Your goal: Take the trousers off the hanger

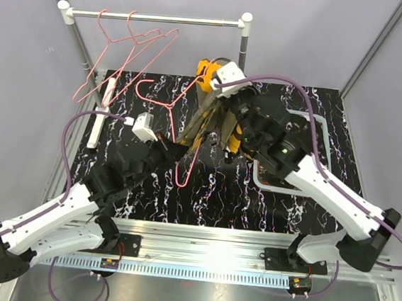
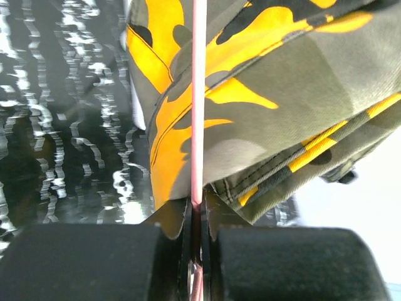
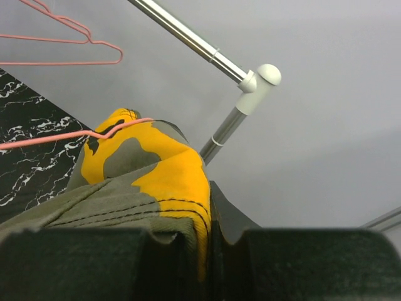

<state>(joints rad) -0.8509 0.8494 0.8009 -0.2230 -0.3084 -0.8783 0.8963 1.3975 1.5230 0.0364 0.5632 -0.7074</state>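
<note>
The olive camouflage trousers (image 1: 207, 119) with orange and black patches hang over a pink wire hanger (image 1: 183, 164) held above the middle of the table. My left gripper (image 1: 174, 148) is shut on the hanger's wire (image 2: 198, 113), with the camouflage cloth (image 2: 282, 106) right behind it. My right gripper (image 1: 223, 106) is shut on an edge of the camouflage trousers (image 3: 156, 182) and holds them up; the hanger wire (image 3: 56, 138) crosses the cloth. The plain orange and black speckled garments do not show.
Two more pink hangers (image 1: 129, 44) hang on the metal rail (image 1: 157, 18) at the back left, with its right post (image 3: 235, 119) close behind the cloth. A white-rimmed tray (image 1: 324, 134) lies at the right under my right arm. A white bar (image 1: 99, 116) lies at the left edge.
</note>
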